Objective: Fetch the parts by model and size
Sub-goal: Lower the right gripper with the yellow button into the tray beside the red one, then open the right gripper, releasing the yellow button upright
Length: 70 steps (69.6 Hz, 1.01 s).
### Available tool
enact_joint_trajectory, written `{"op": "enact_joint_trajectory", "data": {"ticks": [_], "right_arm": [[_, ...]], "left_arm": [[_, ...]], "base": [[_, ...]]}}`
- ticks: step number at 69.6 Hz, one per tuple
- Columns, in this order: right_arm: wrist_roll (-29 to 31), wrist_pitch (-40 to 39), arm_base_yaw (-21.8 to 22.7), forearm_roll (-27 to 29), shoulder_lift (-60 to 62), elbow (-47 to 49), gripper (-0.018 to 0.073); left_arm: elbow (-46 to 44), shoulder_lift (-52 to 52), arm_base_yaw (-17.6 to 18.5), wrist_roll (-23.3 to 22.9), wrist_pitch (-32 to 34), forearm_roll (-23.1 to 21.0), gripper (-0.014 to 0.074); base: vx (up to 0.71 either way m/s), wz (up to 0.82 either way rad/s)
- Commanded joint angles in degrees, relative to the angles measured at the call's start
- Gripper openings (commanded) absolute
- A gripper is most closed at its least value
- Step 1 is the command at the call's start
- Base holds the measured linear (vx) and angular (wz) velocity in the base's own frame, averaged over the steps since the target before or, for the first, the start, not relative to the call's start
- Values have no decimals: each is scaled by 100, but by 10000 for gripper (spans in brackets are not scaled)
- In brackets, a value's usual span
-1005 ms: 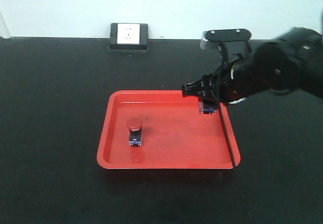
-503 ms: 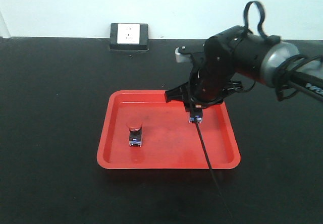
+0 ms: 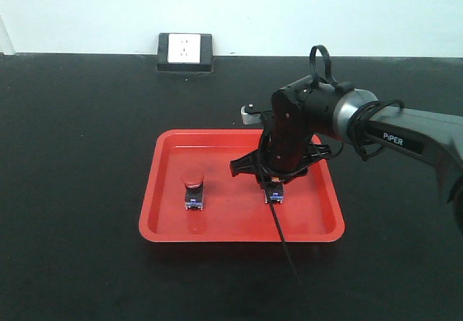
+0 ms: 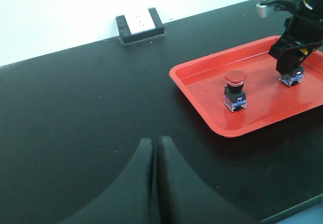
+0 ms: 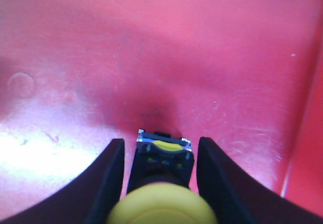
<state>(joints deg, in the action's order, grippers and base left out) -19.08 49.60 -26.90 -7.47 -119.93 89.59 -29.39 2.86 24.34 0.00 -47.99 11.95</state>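
A red tray (image 3: 165, 212) lies on the black table. The red-capped push-button switch (image 3: 193, 189) stands upright in its left half and also shows in the left wrist view (image 4: 235, 87). My right gripper (image 3: 273, 185) points down into the tray's middle-right, shut on the yellow-capped switch (image 5: 162, 159), whose blue-and-grey base (image 3: 273, 195) is at the tray floor. The yellow cap (image 5: 160, 206) fills the space between the fingers (image 5: 108, 173). My left gripper (image 4: 154, 143) is shut and empty, high over bare table, well left of the tray (image 4: 202, 95).
A white wall socket in a black frame (image 3: 185, 51) sits at the table's back edge. A thin black cable (image 3: 286, 238) runs from the right gripper across the tray's front rim. The table's front edge shows at the lower right of the left wrist view (image 4: 303, 206).
The right arm swung left from the tray's back right corner toward its middle and lowered, bringing the yellow-capped switch down to the tray floor. The red-capped switch stayed put.
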Motion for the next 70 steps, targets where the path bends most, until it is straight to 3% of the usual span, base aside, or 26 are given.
{"op": "enact_joint_trajectory", "data": {"ticks": [1,11,20,49,57,70], "right_arm": [[51,-190,15,-63,300,187,-2],[51,-224,15,-64,300,187,13],[51,-191,15,-58,300,187,79],[51,-159,15,-28,354,187,650],[51,-159,15,-33,445,187,694],[31,18,7,-24,637,139,657]], "left_arm": [[-124,86,6,0,373,7,-3],[-124,86,6,0,373,7,-3],[-124,86,6,0,349,7,-3],[-124,86,6,0,81,7,-3],[-124,86,6,0,81,7,-3],[-124,86,6,0,81,7,-3]], "base": [[0,0],[0,0],[0,0],[0,0],[0,0],[0,0]]}}
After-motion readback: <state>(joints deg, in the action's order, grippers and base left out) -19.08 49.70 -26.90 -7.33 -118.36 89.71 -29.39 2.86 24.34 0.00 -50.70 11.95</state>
